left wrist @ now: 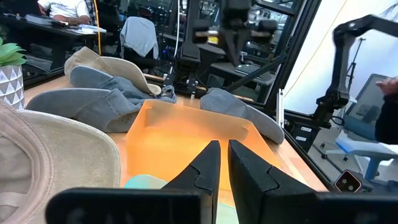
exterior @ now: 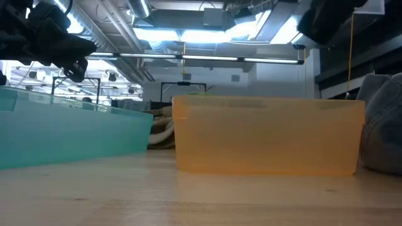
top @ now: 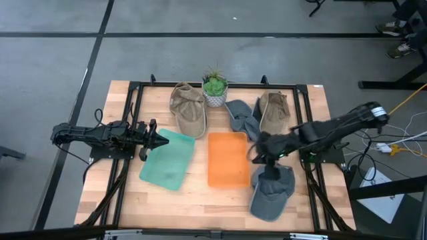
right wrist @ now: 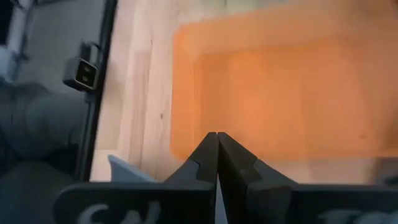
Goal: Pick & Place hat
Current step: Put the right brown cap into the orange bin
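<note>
We log on the wooden slatted bench (top: 133,200) five soft cloth caps: a grey cap (top: 272,193) near the front edge toward the right corner, two overlapping grey caps (top: 241,118) and a tan cap (top: 273,110) toward the back edge, and another tan cap (top: 188,109) beside a small potted plant (top: 215,87) at the back edge. Mid-bench sit an orange translucent plastic bin (top: 228,159) and a teal plastic bin (top: 168,159), side by side, both without contents as far as we see. We judge the front grey cap light, limp and easily creased, stiffer only at the brim; a pinch on the brim edge or a bunched fold of crown should hold, with little risk of slipping. The right gripper (top: 257,155) hovers between the orange bin and that cap, fingers pressed together, holding nothing. The left gripper (top: 159,141) waits at the teal bin's left edge, fingers nearly together with a thin gap, carrying nothing.
</note>
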Action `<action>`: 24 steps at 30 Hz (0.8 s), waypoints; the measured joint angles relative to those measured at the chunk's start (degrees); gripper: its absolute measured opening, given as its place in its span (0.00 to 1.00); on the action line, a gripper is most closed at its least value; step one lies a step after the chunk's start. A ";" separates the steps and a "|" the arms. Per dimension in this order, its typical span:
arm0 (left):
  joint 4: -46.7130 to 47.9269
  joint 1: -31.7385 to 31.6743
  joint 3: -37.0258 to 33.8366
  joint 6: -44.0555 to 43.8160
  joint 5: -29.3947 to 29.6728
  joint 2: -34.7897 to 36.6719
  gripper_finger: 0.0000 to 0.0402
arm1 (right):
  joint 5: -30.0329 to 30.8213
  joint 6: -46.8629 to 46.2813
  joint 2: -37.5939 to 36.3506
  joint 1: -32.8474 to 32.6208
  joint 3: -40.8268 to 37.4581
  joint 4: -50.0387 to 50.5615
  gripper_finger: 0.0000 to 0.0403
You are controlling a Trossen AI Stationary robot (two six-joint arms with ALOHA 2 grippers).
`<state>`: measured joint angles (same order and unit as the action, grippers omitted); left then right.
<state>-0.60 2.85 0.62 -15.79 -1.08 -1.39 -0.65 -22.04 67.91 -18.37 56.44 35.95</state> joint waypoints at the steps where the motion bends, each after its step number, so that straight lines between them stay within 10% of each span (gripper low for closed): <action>1: 0.00 0.00 -0.02 0.00 0.00 0.00 0.07 | -0.02 0.00 2.80 -0.29 1.52 0.22 0.02; 10: -0.02 -0.02 0.00 0.02 0.00 0.00 0.06 | 0.62 -0.05 18.28 0.00 9.26 -1.47 0.02; 24: 0.00 -0.02 0.00 0.02 0.00 0.00 0.07 | 13.27 -7.52 20.71 8.06 8.86 2.49 0.02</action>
<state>-0.61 2.84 0.62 -15.77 -1.08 -1.39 12.62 -29.56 88.62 -10.31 65.30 38.45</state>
